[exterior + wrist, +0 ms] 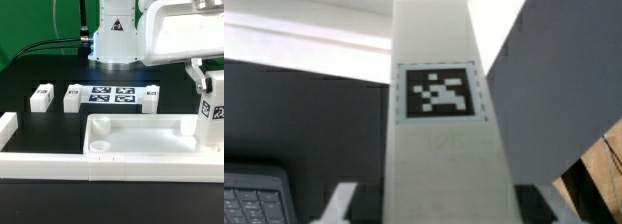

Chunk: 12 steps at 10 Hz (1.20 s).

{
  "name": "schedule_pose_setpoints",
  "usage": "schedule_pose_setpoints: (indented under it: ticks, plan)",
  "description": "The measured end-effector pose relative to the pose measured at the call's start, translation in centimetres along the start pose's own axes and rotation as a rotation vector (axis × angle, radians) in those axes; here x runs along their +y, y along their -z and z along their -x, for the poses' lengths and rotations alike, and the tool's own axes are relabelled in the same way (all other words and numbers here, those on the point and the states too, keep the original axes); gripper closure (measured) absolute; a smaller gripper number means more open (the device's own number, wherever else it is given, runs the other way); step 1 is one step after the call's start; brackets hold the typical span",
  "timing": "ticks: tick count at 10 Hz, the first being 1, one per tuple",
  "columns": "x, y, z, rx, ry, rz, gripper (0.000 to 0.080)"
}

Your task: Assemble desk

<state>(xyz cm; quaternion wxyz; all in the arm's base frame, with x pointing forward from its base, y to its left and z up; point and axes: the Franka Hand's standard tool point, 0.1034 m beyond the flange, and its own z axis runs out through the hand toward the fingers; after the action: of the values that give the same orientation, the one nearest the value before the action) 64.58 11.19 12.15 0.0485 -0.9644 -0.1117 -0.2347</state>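
The desk top [140, 138] is a large white tray-like slab with a raised rim, lying at the front of the black table. At its right end in the exterior view, my gripper [205, 84] comes down from above, shut on a white tagged leg [213, 124] held upright over that end of the slab. Whether the leg touches the slab is hidden. In the wrist view the leg [441, 110] fills the middle, tag facing the camera, with the fingers [342, 202] pressed against its sides and the gripper [434, 212] shut around it.
Behind the slab, loose white legs [41, 95] [72, 97] [150, 96] lie in a row around the marker board [112, 96]. Long white rails [45, 160] run along the front, with a raised end piece [8, 128] at the left. The robot base [115, 45] stands at the back.
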Motion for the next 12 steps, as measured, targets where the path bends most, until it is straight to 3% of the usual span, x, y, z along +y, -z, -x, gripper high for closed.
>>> schedule_pose_setpoints:
  ticks: [4, 5, 6, 8, 12]
  plan:
    - [0.3, -0.3, 0.3, 0.016, 0.001, 0.006, 0.0511]
    - [0.4, -0.3, 0.3, 0.015, 0.001, 0.007, 0.0436]
    - [0.3, -0.3, 0.3, 0.015, 0.002, 0.006, 0.0436]
    - [0.4, -0.3, 0.3, 0.015, 0.002, 0.006, 0.0178]
    - [-0.2, 1.8, -1.7, 0.035, -0.019, 0.007, 0.0151]
